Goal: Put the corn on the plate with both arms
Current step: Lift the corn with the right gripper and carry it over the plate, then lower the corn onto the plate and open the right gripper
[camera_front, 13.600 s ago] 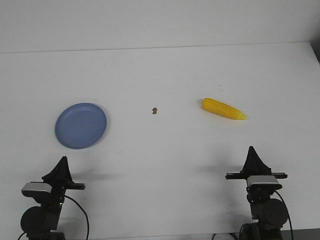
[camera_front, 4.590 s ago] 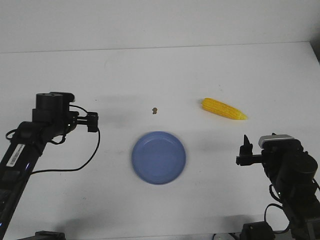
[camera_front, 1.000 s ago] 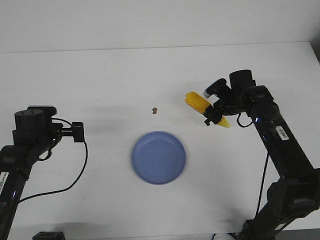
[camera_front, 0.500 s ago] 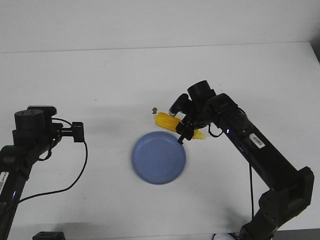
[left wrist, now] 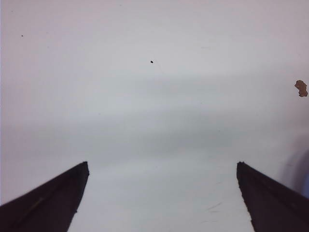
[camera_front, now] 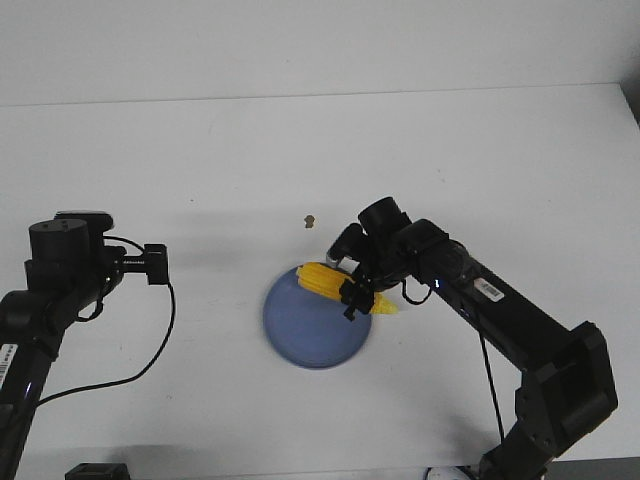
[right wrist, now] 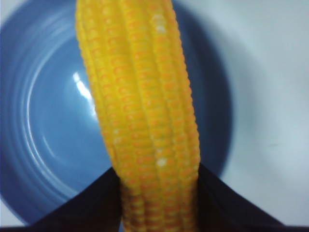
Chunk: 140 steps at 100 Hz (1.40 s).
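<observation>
Over at the far left, the black left gripper hung above bare white tabletop, its two pointed fingers spread wide with nothing between them. Out ahead of its fingertips, well apart from them, lay a small brown crumb-like speck on the table.

Further right sat the round, shallow periwinkle-blue plate, and above its far right part hovered the black right gripper. That claw was clamped on the bright yellow corn cob, one finger pressed against each side of the cob near its narrower end. The cob's long axis ran straight out from between the fingers, so its thick blunt end reached away from the claw over the plate's blue floor. From the front, the cob lay roughly level, slanting from upper left to lower right: blunt end toward the plate's left side, tapered tip just past the claw, over the plate's right rim.
</observation>
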{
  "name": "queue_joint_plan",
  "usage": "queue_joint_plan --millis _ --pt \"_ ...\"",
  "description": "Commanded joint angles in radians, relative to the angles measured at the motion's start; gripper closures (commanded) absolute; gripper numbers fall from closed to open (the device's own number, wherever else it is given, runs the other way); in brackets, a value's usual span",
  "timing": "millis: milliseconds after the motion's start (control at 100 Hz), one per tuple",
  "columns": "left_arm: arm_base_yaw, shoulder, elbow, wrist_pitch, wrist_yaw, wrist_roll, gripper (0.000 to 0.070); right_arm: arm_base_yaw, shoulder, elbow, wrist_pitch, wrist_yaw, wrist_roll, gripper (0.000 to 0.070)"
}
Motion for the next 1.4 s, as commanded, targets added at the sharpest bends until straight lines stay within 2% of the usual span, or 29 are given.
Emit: queue_joint_plan --millis 0,180,330,390,570,1110,1240,1390 --pt "0.0 0.012 0.01 0.008 0.006 -0.002 0.0074 0.02 0.003 -0.021 0.028 -0.007 0.021 0.0465" --pt "0.0 0.012 0.01 0.008 0.006 -0.003 0.0074 0.064 0.003 -0.069 0.09 -0.006 0.037 0.0462" --pt "0.0 0.012 0.01 0.008 0.02 -0.003 0.0074 0.102 0.003 -0.069 0.109 -0.002 0.039 0.0381" --pt "0.0 0.012 0.01 0.008 0.024 -0.003 0.0074 0.109 0.003 -0.069 0.109 0.0 0.041 0.0305" --pt "0.0 0.012 0.01 0.008 0.024 -0.003 0.0074 0.117 0.003 -0.069 0.109 0.038 0.046 0.0" --pt "0.0 0.012 0.01 0.008 0.024 -0.003 0.0074 0.104 -0.103 -0.067 0.135 0.069 0.059 0.0" --pt "0.0 0.012 0.01 0.007 0.024 -0.003 0.0074 0.069 -0.177 -0.067 0.134 0.109 0.087 0.0" --pt "0.0 0.012 0.01 0.006 0.024 -0.003 0.0074 -0.005 -0.269 -0.068 0.14 0.111 0.128 0.0"
